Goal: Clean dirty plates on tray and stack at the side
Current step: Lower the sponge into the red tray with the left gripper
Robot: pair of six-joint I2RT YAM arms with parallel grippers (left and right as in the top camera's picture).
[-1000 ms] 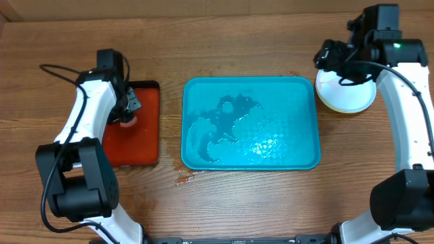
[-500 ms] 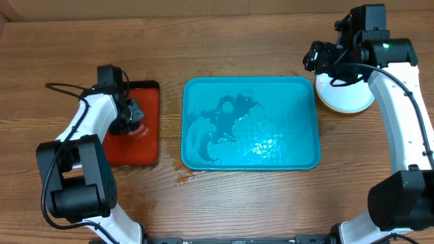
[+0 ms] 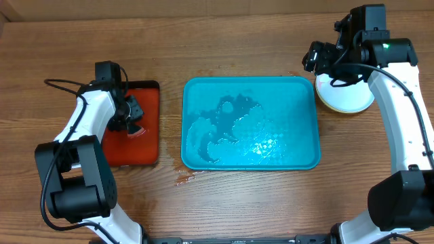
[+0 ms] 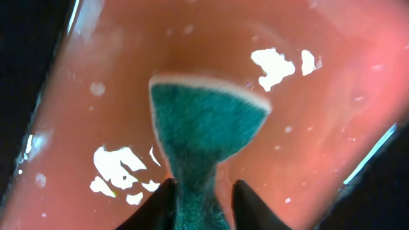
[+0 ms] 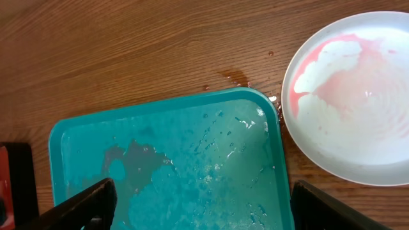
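The blue tray [image 3: 298,135] sits mid-table with nothing on it, just water streaks and puddles across its floor, so the clearing part looks done. The plates [image 3: 347,102] are off to its right side, just beside the tray's top right corner, sitting on the wooden table [image 3: 224,41]. From above they read as one round pile with a yellow-green rim peeking out at the bottom edge, and how many are in it can't be counted from here. The right claw [image 5: 203,185] hangs over the gap between tray and pile, its fingers spread wide and holding nothing. Its camera shows the top plate [image 5: 364,96] clearly, and there's a pink smear curling across the upper left of the pale centre, so I'd call that one stacked but not properly clean. Over on the other side, the left claw [image 4: 203,188] is low over the small red tray [image 3: 146,146], opening around a green sponge [image 4: 204,128] that fans out above the fingertips against the wet red surface. My read is that the stacking is finished or very nearly so. What's left is that pink film on the top plate, if it gets another wipe, and the sponge to be let go.
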